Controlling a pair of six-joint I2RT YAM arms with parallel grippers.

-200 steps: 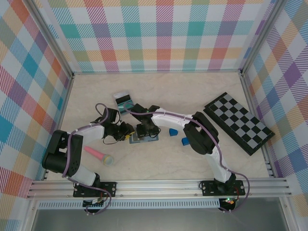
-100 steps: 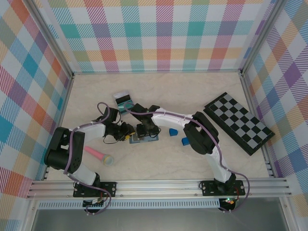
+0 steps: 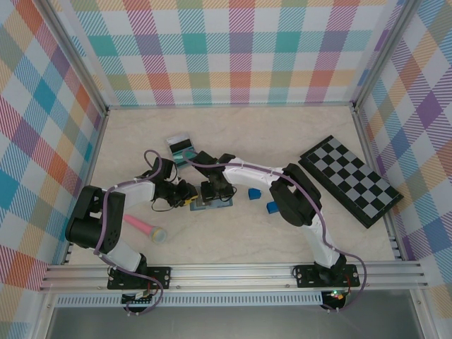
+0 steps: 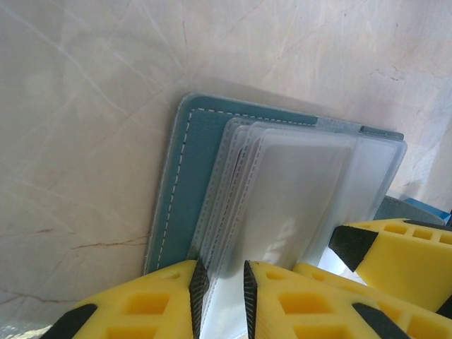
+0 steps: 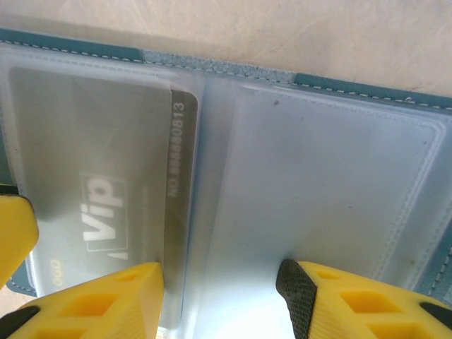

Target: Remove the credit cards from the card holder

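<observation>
We look at a pale marbled table (image 3: pixel 296 134). An open wallet (image 4: pixel 180 183) lies flat on it, its clear sleeves reaching in between the left fingers (image 4: pixel 141 311) and spreading beneath the right fingers (image 5: pixel 332 296). Beyond both pairs of fingers, toward the far wall, we see an open teal case (image 3: pixel 182 148). Two blue cubes (image 3: pixel 253 193) sit just right of the right fingers, and a checkerboard (image 3: pixel 349 180) lies well apart, farther right. A pink stick (image 3: pixel 145 227) lies on the near side of the left fingers.
</observation>
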